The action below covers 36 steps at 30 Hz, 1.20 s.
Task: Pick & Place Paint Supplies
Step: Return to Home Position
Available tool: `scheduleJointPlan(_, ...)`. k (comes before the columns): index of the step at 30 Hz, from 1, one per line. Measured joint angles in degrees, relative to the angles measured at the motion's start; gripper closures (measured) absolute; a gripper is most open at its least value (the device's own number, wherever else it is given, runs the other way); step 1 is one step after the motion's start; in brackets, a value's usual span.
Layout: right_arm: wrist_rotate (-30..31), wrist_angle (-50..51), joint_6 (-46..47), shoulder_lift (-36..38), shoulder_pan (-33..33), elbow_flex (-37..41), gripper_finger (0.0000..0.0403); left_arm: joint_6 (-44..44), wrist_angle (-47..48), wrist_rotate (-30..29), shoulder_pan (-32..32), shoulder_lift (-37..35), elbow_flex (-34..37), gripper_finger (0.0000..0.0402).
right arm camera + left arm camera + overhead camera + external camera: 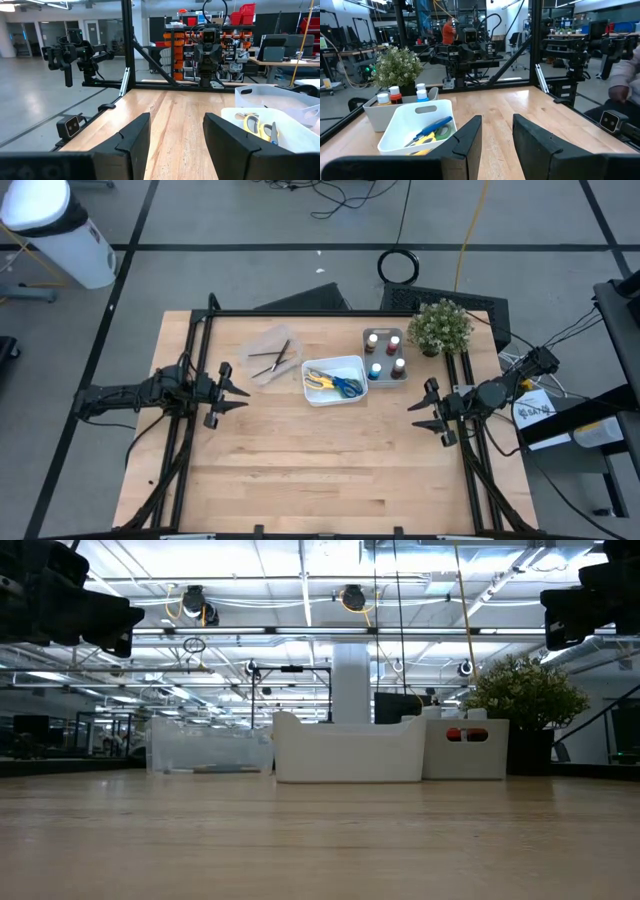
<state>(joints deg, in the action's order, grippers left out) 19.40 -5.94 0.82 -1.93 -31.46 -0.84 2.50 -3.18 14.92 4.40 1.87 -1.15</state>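
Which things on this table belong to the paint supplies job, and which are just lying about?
Job: brushes in the clear tray; scissors in the white tray; paint pots in the pot tray; left gripper and right gripper, both open, at the table's sides.
Lying about: plant, beside the pot tray.

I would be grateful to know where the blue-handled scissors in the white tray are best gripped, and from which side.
Probably across the handle of the blue-handled scissors, coming straight down: they lie flat in the white tray, whose walls block any sideways approach. The left gripper and right gripper wait open at either side.
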Motion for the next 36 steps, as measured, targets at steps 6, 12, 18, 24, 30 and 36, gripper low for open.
scheduleJointPlan(6, 0.0, 0.0, 0.0, 0.0, 0.0, 0.0, 0.0234, 0.0, 0.0, 0.0, 0.0, 0.0, 0.0, 0.0282)
scheduleJointPlan(12, 0.0, 0.0, 0.0, 0.0, 0.0, 0.0, 0.0232, 0.0, 0.0, 0.0, 0.0, 0.0, 0.0, 0.0282)
scheduleJointPlan(18, 0.0, 0.0, 0.0, 0.0, 0.0, 0.0, 0.0235, 0.0, 0.0, 0.0, 0.0, 0.0, 0.0, 0.0282)
scheduleJointPlan(24, 0.0, -0.1, 0.0, 0.0, 0.0, 0.0, 0.0231, 0.0, 0.0, 0.0, 0.0, 0.0, 0.0, 0.0282)
scheduleJointPlan(30, 0.0, -0.1, 0.0, 0.0, 0.0, 0.0, 0.0230, 0.0, 0.0, 0.0, 0.0, 0.0, 0.0, 0.0282)
scheduleJointPlan(36, 0.0, -0.1, 0.0, 0.0, 0.0, 0.0, 0.0229, 0.0, 0.0, 0.0, 0.0, 0.0, 0.0, 0.0282)
